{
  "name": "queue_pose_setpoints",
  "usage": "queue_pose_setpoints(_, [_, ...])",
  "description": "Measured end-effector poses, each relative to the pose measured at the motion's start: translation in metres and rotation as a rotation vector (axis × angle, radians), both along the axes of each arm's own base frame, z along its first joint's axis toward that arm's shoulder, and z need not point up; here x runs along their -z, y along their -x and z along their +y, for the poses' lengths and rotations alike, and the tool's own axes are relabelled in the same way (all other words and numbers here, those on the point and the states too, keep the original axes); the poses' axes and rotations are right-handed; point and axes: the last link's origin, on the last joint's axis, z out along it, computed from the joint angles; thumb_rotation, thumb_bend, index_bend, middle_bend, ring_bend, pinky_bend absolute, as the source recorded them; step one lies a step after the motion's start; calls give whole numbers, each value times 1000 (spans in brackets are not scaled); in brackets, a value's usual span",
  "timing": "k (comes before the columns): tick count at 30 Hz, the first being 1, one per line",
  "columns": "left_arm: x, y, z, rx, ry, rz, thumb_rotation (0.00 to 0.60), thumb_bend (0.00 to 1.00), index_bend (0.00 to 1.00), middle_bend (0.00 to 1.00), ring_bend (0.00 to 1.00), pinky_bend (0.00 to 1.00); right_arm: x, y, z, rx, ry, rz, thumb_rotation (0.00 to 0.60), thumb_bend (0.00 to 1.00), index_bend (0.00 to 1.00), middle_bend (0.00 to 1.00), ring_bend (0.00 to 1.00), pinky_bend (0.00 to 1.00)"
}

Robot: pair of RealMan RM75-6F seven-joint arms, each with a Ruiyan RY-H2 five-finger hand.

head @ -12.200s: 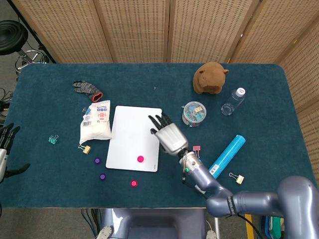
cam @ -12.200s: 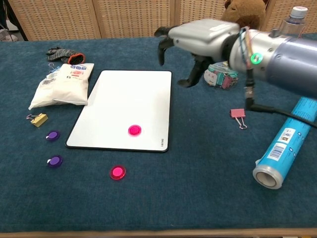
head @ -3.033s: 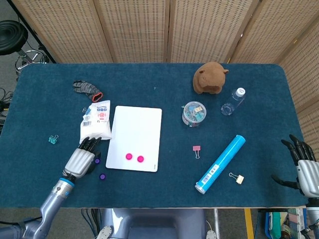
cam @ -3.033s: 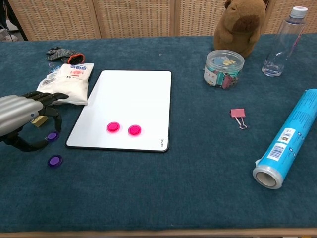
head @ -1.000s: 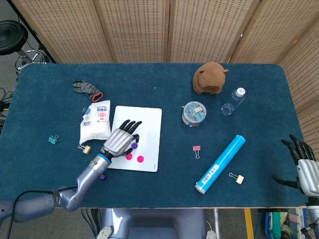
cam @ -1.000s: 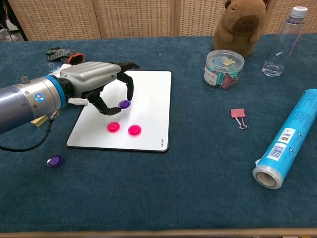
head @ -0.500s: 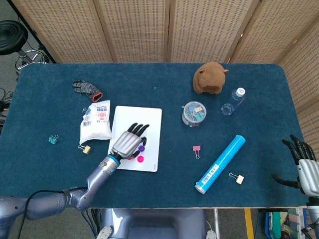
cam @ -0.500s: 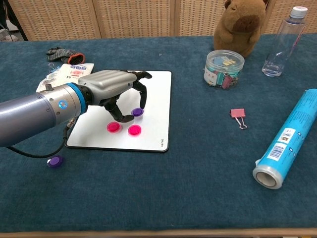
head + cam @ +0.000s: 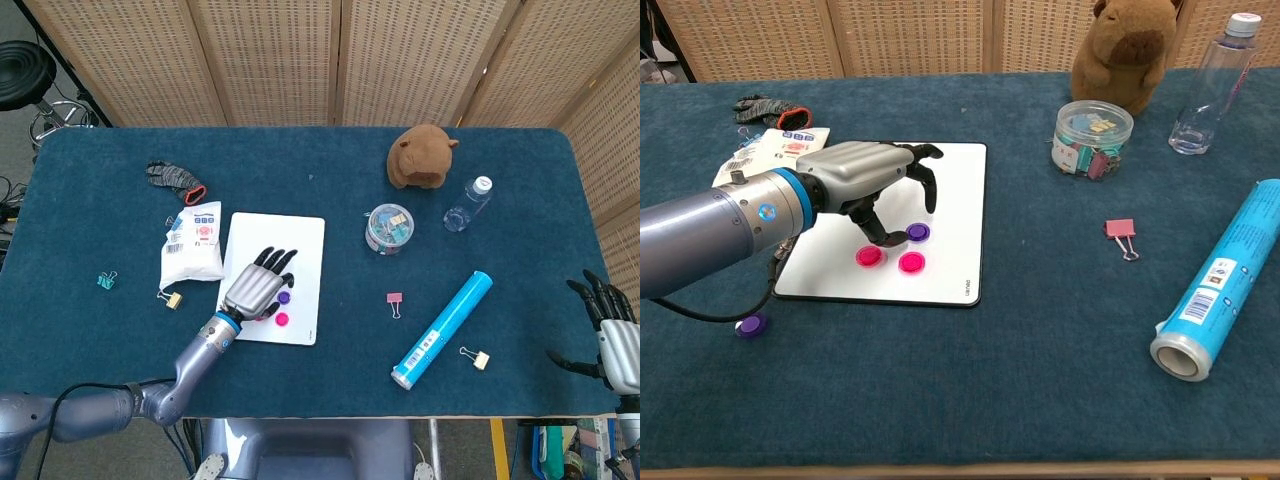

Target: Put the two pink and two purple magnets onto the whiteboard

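The whiteboard (image 9: 940, 170) lies flat left of centre. Two pink magnets (image 9: 869, 256) (image 9: 911, 262) sit on its near part, and one purple magnet (image 9: 918, 232) lies on the board just behind the right pink one. My left hand (image 9: 862, 178) hovers over the board with its fingers apart and lifted just off that purple magnet (image 9: 284, 297), holding nothing. The other purple magnet (image 9: 751, 325) lies on the cloth off the board's near-left corner. At the table's far right edge, my right hand (image 9: 612, 340) is spread and empty.
A white packet (image 9: 193, 245) and a glove (image 9: 175, 177) lie left of the board. To the right are a jar of clips (image 9: 389, 228), a plush animal (image 9: 422, 155), a bottle (image 9: 468, 203), a blue tube (image 9: 442, 315) and a pink binder clip (image 9: 1121, 232).
The left hand carried a purple magnet to the board and set it behind the right pink one. Its fingers have since lifted off the magnet. The right hand has moved away to the right.
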Motion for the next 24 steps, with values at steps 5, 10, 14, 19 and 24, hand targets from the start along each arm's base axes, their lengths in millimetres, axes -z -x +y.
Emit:
queue_pose_setpoints(5, [-8, 0, -1, 4, -12, -13, 600, 340, 380, 0, 0, 0, 0, 0, 1, -2, -2, 0, 600, 0, 113, 0, 0, 0])
queue_pose_setpoints(10, [-28, 10, -6, 21, -34, -21, 600, 339, 383, 0, 0, 0, 1, -1, 1, -3, -5, -1, 600, 0, 113, 0, 0, 0])
queue_pose_setpoints(14, [-45, 26, -19, 54, -39, -10, 600, 339, 383, 0, 0, 0, 3, -2, 1, -7, -12, 2, 600, 0, 113, 0, 0, 0])
queue_pose_setpoints(19, [-63, 53, -43, 104, -20, 20, 600, 335, 382, 0, 0, 0, 6, -4, 1, -11, -21, 7, 600, 0, 113, 0, 0, 0])
queue_pose_setpoints(24, [-79, 76, -67, 149, 15, 31, 600, 335, 372, 0, 0, 0, 9, -5, 2, -14, -28, 10, 600, 0, 113, 0, 0, 0])
